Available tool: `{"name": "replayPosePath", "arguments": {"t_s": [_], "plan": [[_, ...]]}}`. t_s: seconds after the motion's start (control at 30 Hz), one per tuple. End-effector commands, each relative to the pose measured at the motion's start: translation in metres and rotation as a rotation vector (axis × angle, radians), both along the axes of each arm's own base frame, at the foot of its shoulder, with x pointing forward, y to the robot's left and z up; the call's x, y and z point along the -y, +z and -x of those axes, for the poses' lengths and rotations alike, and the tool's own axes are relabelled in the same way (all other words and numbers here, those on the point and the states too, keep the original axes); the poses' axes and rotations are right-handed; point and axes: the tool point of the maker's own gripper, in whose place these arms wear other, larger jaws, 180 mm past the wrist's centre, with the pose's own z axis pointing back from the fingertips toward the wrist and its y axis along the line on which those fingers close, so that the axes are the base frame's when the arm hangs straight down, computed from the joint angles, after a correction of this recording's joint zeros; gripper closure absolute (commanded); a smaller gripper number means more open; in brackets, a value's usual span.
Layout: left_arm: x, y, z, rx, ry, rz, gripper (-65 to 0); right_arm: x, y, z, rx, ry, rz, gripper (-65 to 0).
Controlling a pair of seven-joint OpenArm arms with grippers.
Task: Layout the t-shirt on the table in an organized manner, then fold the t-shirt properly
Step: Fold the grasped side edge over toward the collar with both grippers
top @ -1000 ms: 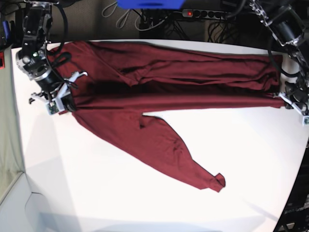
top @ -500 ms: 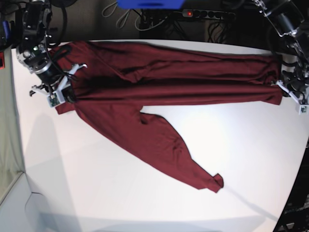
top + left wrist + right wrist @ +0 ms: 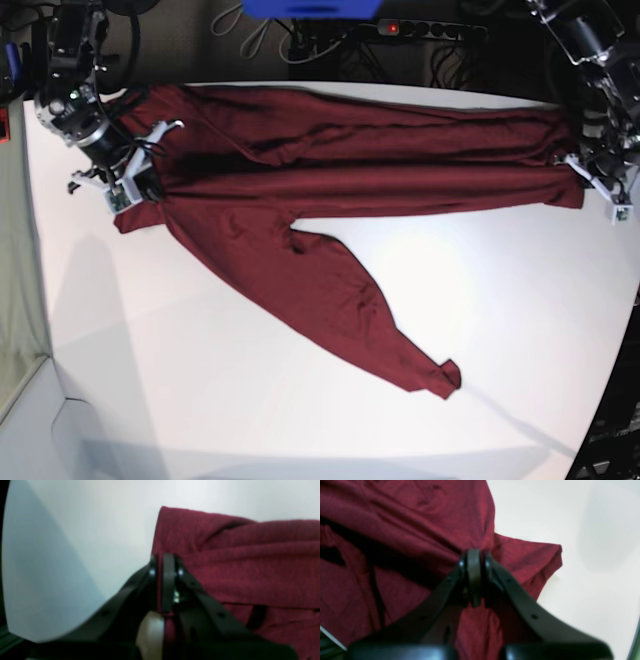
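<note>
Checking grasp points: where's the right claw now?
In the base view the right claw sits at the table's far left, shut on the t-shirt's left end; the left claw pinches the opposite end.

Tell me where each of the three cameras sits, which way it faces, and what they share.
Base: overhead, looking down on the white table with the maroon knit t-shirt stretched between both arms.
Left wrist: behind the left gripper, facing along its shut jaws pinching a shirt edge.
Right wrist: behind the right gripper, likewise clamped on cloth.
Shared: every view shows shirt and table.
</note>
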Motion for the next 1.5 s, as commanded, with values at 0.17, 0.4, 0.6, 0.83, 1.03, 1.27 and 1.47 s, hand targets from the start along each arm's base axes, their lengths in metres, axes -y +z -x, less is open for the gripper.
{"name": "replayPosePath", "arguments": {"t_s": [0.17,0.4,0.6,0.83,1.03,1.27,1.47], "plan": [[0.009,-0.004,0.003,-0.031,-0.059,-0.02,-0.3,0.008,-0.005,0.0,-0.003,-0.009,-0.008,0.0],[0.013,-0.009,0.009,-0.047,-0.072,-0.013,-0.4,0.028,0.001,-0.002,0.014,-0.063,0.01,0.0],[0.017,-0.01,0.012,-0.063,-0.118,-0.007,-0.4,0.04,0.003,-0.001,0.019,-0.093,0.02,0.0],[0.018,-0.012,0.013,-0.068,-0.117,-0.006,-0.5,0.039,0.003,0.001,0.017,-0.09,0.023,0.0],[0.021,-0.013,0.013,-0.07,-0.123,-0.002,-0.5,0.037,-0.012,0.013,-0.033,-0.089,0.012,0.0],[0.026,-0.019,0.019,-0.084,-0.123,0.01,-1.6,0.04,-0.024,0.019,-0.069,-0.103,0.001,0.0],[0.026,-0.019,0.019,-0.085,-0.122,0.011,-18.8,0.046,-0.024,0.019,-0.077,-0.096,0.023,-12.5]]}}
